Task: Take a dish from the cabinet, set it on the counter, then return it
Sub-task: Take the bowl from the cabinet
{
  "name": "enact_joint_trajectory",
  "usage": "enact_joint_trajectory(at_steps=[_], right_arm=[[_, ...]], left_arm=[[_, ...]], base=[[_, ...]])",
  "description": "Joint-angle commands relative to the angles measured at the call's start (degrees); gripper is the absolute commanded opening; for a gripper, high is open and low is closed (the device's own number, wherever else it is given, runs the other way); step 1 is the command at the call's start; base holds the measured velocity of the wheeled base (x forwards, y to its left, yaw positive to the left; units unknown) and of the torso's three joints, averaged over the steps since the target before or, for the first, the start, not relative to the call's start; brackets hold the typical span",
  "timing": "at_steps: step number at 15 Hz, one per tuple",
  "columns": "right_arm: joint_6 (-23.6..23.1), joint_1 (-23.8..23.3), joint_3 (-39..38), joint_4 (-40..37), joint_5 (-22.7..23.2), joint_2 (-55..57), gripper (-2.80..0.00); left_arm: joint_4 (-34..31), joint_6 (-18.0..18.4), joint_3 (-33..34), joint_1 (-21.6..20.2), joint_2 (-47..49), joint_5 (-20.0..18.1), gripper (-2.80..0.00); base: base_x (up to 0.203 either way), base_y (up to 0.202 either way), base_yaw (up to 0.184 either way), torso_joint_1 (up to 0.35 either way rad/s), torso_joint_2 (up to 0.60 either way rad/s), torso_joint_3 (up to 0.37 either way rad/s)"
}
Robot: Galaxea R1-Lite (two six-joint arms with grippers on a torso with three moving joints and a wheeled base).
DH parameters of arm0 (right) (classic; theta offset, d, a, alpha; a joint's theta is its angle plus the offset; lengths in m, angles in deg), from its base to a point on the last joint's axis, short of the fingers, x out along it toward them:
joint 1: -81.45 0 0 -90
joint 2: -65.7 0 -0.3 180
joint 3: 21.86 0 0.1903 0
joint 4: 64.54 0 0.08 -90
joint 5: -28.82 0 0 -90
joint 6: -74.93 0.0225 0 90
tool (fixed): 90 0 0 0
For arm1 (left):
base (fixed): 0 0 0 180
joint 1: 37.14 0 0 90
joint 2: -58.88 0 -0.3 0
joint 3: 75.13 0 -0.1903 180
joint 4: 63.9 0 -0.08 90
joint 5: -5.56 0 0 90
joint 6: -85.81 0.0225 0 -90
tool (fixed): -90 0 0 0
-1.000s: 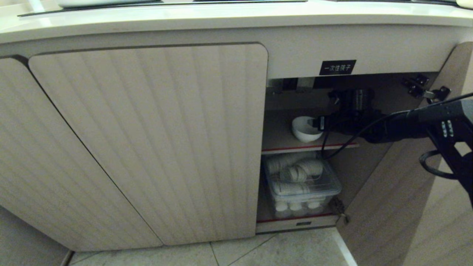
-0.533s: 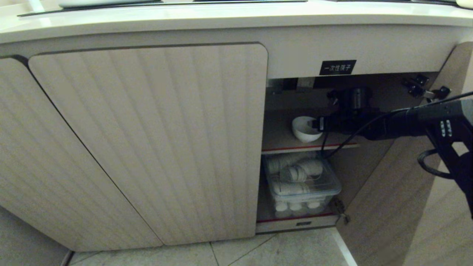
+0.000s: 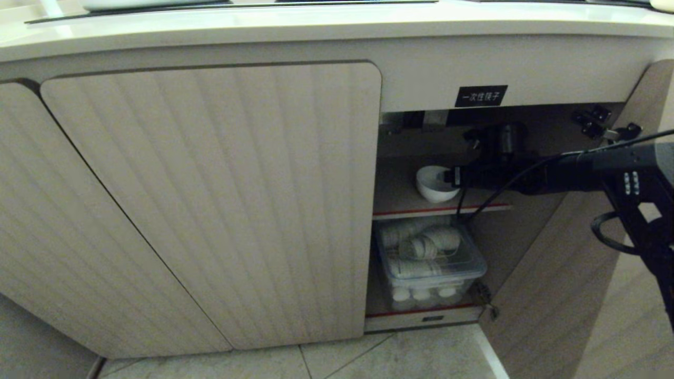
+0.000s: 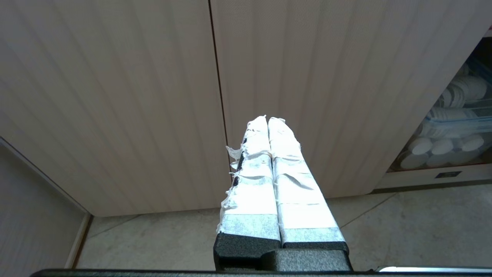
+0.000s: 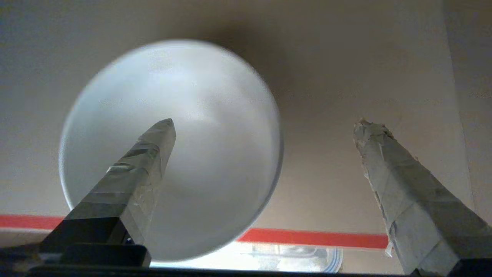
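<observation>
Small glossy white ceramic bowl point(image 5: 173, 150) looking slippery, breakable, fairly light; right gripper point(image 5: 265, 130) fingers gaping wide, straddling near rim, best pinch spot.

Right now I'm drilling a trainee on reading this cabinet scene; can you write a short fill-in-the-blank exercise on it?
1. The white dish sits on the ____ shelf of the open cabinet.
2. The right pincer is ____, one finger over the dish and one beside it.
3. The clear bin of cups stands on the shelf ____ the dish.
4. The left pincer, facing the ribbed doors, is ____.

Missing words: upper; open; below; shut
</observation>
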Motion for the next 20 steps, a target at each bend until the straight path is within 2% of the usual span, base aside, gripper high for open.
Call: enact_joint_trajectory(at_steps=[1,6,20], right_arm=[[0.1,0.0,1.9,-0.5,0.0,0.8,0.00],[0.1,0.0,3.9,-4.6,0.1,1.4,0.00],[0.1,0.1,4.5,-7.6,0.1,1.8,0.00]], left_arm=[[0.0,0.0,0.0,0.0,0.0,0.0,-2.80],[0.0,0.0,0.0,0.0,0.0,0.0,-2.80],[0.0,0.0,-0.1,0.0,0.0,0.0,-2.80]], base=[[0.000,0.000,0.000,0.000,0.00,0.000],[0.000,0.000,0.000,0.000,0.00,0.000],[0.000,0.000,0.000,0.000,0.00,0.000]])
